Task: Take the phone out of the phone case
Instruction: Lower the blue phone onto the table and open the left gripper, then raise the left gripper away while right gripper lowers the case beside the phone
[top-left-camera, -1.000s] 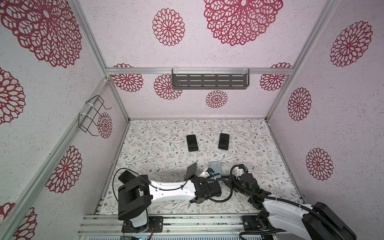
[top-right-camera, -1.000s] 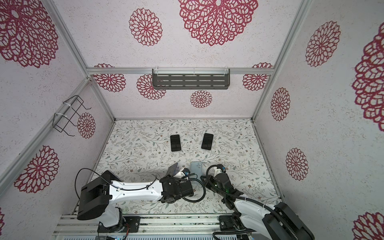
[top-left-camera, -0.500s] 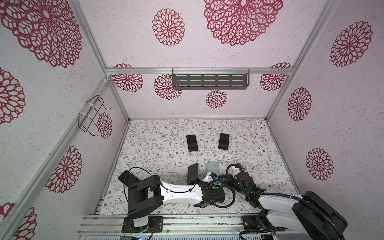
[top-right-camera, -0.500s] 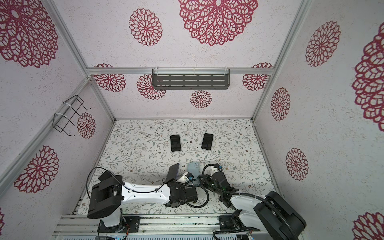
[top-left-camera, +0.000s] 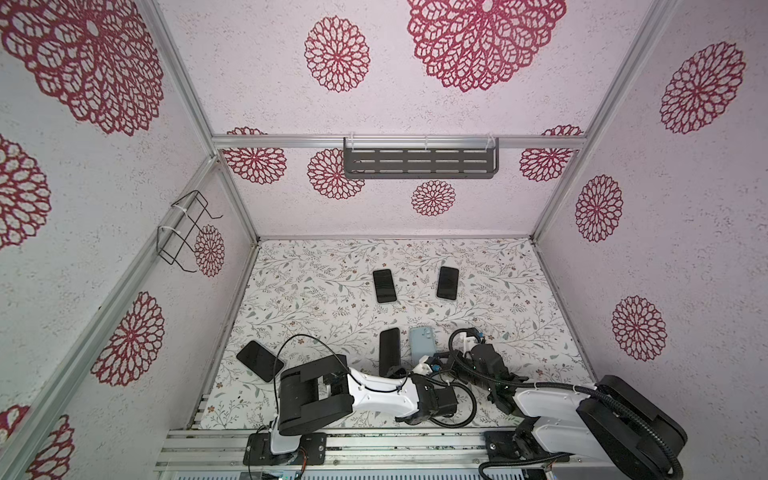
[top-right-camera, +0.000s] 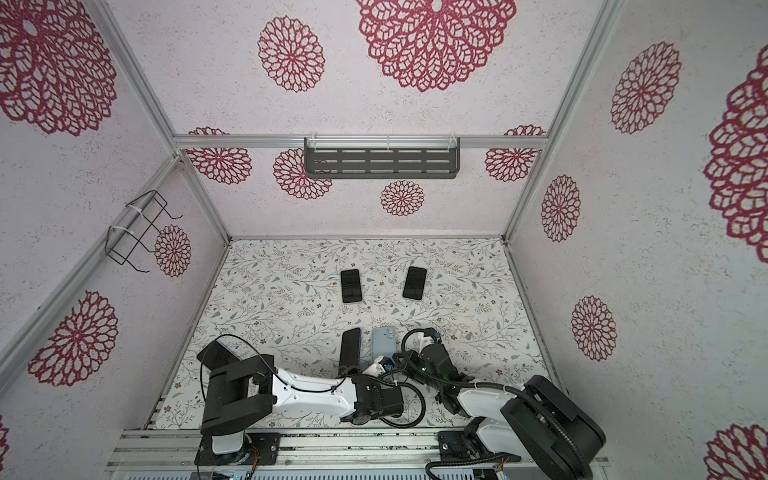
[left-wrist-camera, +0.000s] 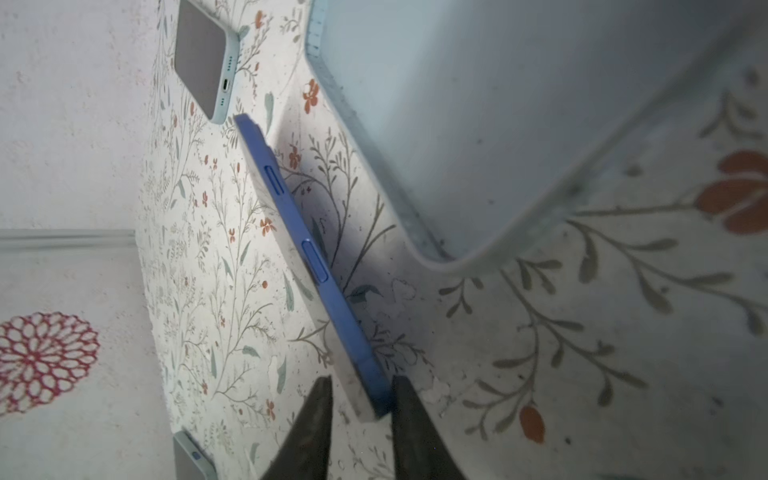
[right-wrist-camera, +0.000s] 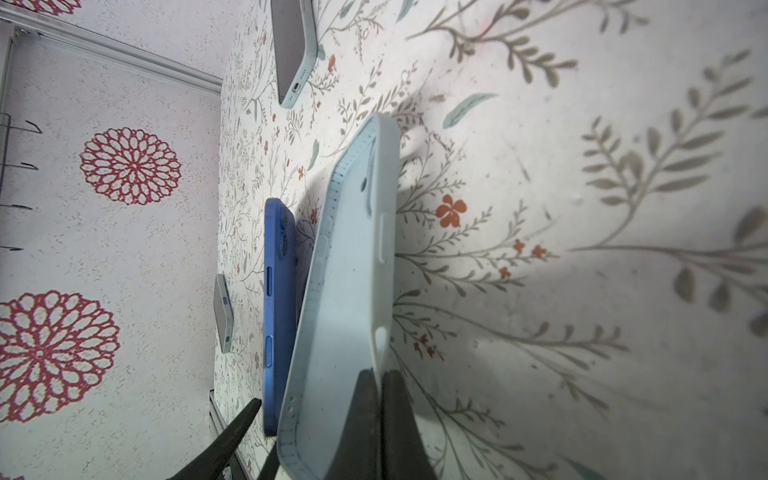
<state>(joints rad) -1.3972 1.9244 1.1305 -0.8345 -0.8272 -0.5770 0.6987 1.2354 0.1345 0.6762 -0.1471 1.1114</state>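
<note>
Far left on the floral table (top-left-camera: 316, 299), 1 spare dark phone (top-left-camera: 259, 360) lies flat at an angle. Next, the phone (top-left-camera: 389, 351) is out of its case: long axis runs from the near edge toward the back wall, dark screen facing up in both top views. The left wrist view shows its blue metal-look side with 2 slim buttons (left-wrist-camera: 316, 270); it looks tilted on a long edge, can't tell for sure. Its near end sits between the left gripper (left-wrist-camera: 362, 384) fingers, jaws apart, with a gap of table showing on 1 side, so no clamp. Just beside it on the right, roughly parallel, is the phone case (top-left-camera: 423, 343): pale blue, matte, rounded corners, ribbed inner rim, camera cutout at the far end. The right gripper (right-wrist-camera: 378, 374) is pinched closed on the case's near side wall, with the case (right-wrist-camera: 345, 291) tilted up. 2 more dark phones (top-left-camera: 383, 286) (top-left-camera: 447, 283) lie flat farther back, mid-table.
</note>
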